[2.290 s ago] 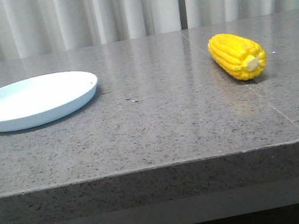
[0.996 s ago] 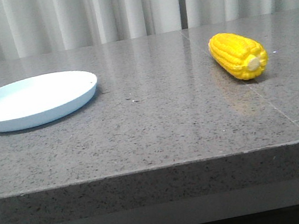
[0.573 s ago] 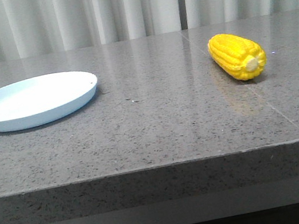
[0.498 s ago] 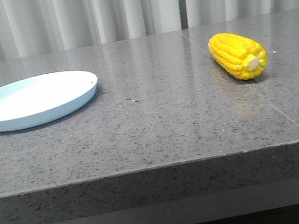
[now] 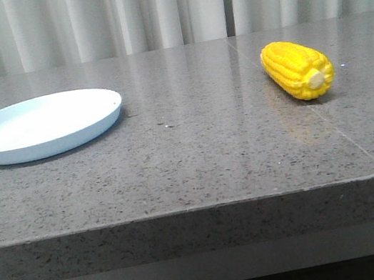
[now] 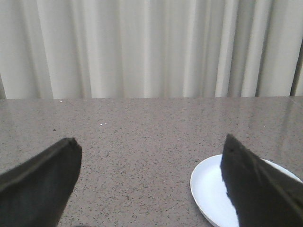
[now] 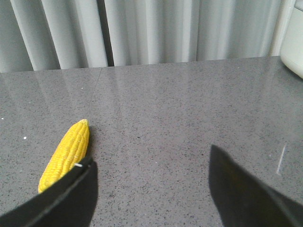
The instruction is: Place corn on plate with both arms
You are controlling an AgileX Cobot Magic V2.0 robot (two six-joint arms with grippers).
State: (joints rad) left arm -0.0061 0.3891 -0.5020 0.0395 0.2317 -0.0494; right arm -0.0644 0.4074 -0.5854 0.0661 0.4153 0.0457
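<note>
On the table's point(image 5: 196, 153) right side the corn point(image 5: 297, 69) lies alone, stub end toward the camera, well apart from the plate point(image 5: 40, 127) at left. Left hand point(image 6: 147, 184) and right hand point(image 7: 151, 189) both spread apart, empty.

The plate point(image 5: 40, 126) sits on the table point(image 5: 198, 160) at about 9 o'clock, toward the left side; the corn point(image 5: 297, 69) lies on the table at about 3 o'clock, well apart from the plate, its stub end toward the front edge and its tip toward the curtain point(image 5: 149, 9); the curtain hangs behind the table at 12 o'clock
</note>
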